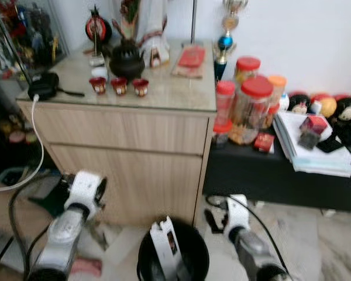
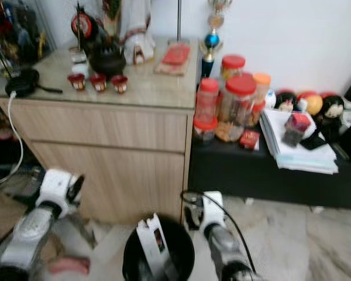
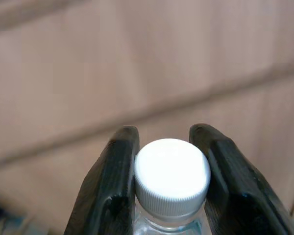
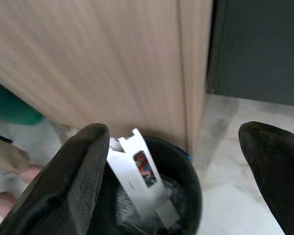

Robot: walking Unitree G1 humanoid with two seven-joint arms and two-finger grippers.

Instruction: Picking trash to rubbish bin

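A black round rubbish bin (image 1: 174, 253) stands on the floor before the wooden cabinet, with a white carton strip (image 1: 165, 246) poking out of it. My left gripper (image 3: 169, 161) is shut on a clear plastic bottle with a white cap (image 3: 171, 176), held in front of the cabinet to the left of the bin; its silver arm (image 1: 76, 205) is low on the left. My right gripper (image 4: 174, 161) is open just to the right of the bin (image 4: 154, 191), with nothing between its fingers (image 4: 71, 181); its arm (image 1: 240, 225) is low on the right.
The wooden cabinet (image 1: 128, 146) carries a teapot, small red cups and ornaments. A low black shelf (image 1: 269, 172) on the right holds red-lidded jars, papers and dolls. Cables (image 1: 35, 158) hang at the cabinet's left. A person's bare foot rests on the floor.
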